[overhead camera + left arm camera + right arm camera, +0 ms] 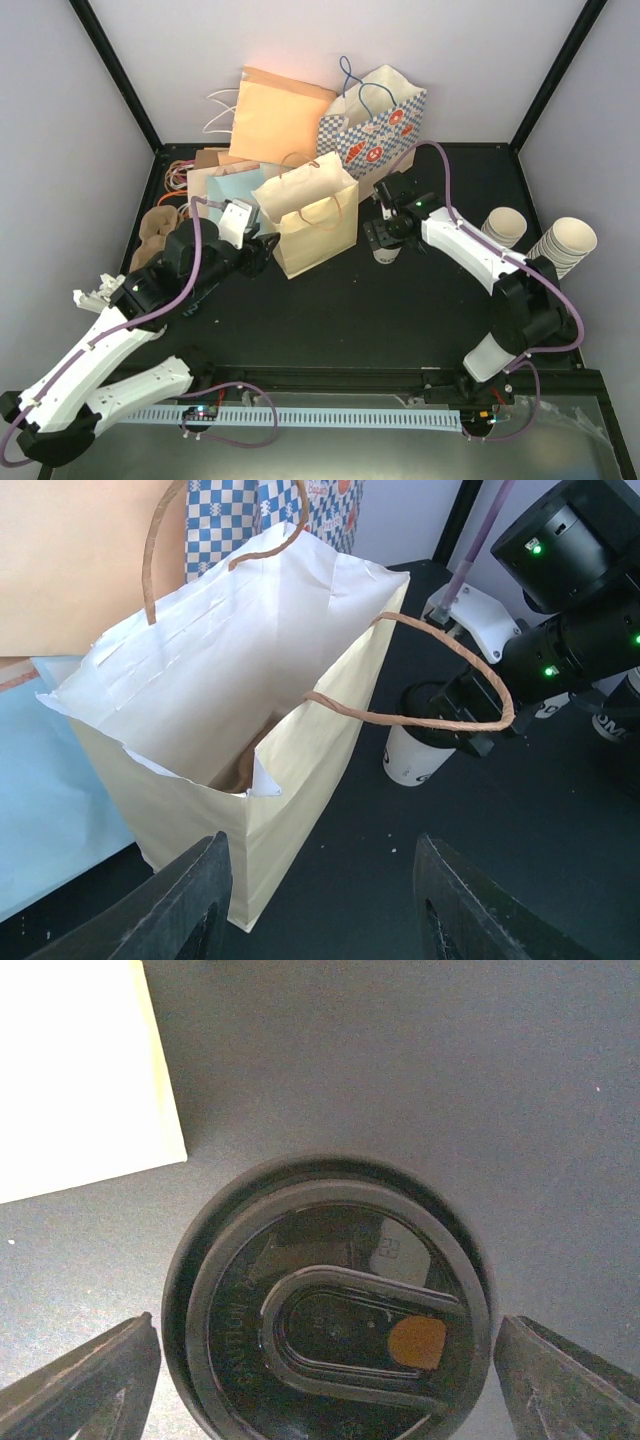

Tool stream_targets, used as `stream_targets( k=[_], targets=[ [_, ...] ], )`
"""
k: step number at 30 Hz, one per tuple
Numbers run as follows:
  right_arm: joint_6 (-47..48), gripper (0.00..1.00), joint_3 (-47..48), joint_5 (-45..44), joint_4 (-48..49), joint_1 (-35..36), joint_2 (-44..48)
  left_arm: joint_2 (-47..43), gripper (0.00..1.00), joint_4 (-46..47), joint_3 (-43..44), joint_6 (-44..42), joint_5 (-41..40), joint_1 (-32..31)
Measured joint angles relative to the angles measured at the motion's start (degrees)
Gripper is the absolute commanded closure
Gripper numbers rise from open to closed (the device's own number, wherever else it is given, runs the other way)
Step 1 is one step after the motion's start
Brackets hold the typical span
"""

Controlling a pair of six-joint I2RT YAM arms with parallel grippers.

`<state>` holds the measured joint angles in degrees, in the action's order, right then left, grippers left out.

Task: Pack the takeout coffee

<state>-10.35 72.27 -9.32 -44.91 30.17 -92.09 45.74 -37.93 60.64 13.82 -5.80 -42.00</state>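
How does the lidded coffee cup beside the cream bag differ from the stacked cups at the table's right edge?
The takeout coffee wears a black lid; the stacked cups are open-mouthed. The takeout coffee stands alone; the stacked cups are nested together. The takeout coffee sits between the right end effector's open fingers; the stacked cups have no end effector near them. Both are cream-white paper cups.

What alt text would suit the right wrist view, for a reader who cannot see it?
Seen from above, the black-lidded takeout coffee fills the lower middle, between the open fingers of the right gripper. A corner of a cream paper bag shows at upper left on the black table.
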Motion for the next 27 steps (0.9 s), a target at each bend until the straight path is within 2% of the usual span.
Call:
stream_targets(
  k=[6,11,15,20,22,27],
  targets=[
    [0.0,0.02,0.8,-0.5,-1.5,0.0,1.3,0.0,0.47,0.2,-0.2,-0.3,0.3,0.0],
    [0.0,0.02,0.7,-0.7,-1.4,0.0,9.6,0.0,0.46,2.6,-2.7,-1.2,3.0,0.0],
    [-0.7,0.02,-5.7,-0.4,3.4,0.0,20.7,-0.8,0.41,6.1,-8.1,-1.3,4.3,0.0],
    [-3.1,0.02,-16.4,0.9,7.3,0.0,27.5,-1.9,0.36,9.8,-14.1,1.8,4.7,0.0],
    [-4.4,0.02,-19.8,1.8,8.2,0.0,28.5,-2.4,0.3,12.2,-16.5,3.9,5.7,0.0],
    [-8.2,0.0,-23.2,1.2,9.1,0.0,29.7,-2.5,0.03,14.6,-20.8,8.4,5.9,0.0]
  ],
)
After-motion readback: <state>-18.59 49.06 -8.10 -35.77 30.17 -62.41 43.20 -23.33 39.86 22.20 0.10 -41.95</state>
